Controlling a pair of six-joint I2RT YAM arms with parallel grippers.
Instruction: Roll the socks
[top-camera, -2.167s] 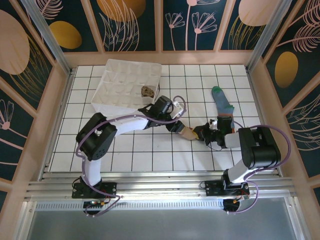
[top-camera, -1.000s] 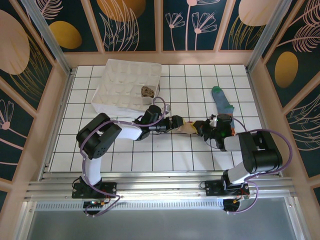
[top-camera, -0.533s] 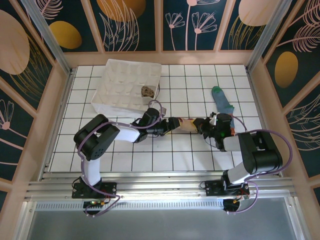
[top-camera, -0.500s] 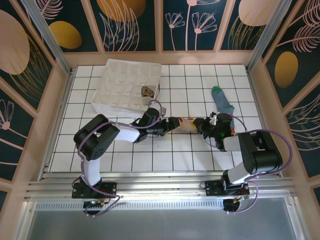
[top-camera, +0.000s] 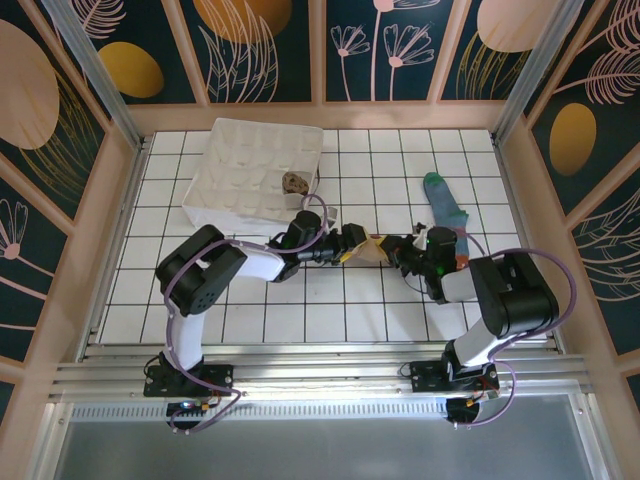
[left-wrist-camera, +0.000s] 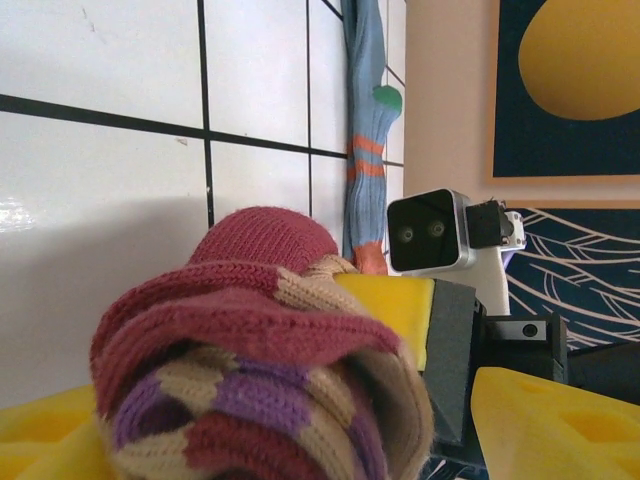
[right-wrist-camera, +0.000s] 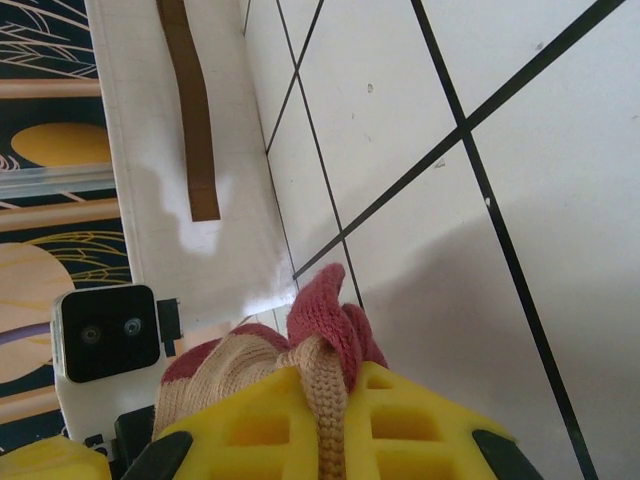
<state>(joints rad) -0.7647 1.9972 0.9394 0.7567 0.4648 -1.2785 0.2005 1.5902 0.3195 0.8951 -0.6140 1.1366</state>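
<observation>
**Item:** beige knitted sock with red toe and purple-striped cuff (top-camera: 373, 248), bunched into a part-formed roll above the white gridded tabletop (top-camera: 300, 300), just off the near right corner of the white compartmented tray (top-camera: 240, 170).

**Grips:** left end effector (top-camera: 354, 245) is clamped on the bundle's tray-facing side. Right end effector (top-camera: 393, 251) pinches the opposite side, with beige fabric between its yellow fingers (right-wrist-camera: 420, 410).

**Handling:** apparently mid-roll. Hold one grip fixed and turn the other, keeping the layers tight so the cuff cannot spring loose.

**Also:** blue-grey sock with green toe (top-camera: 445, 203), flat, well right of the tray.
</observation>
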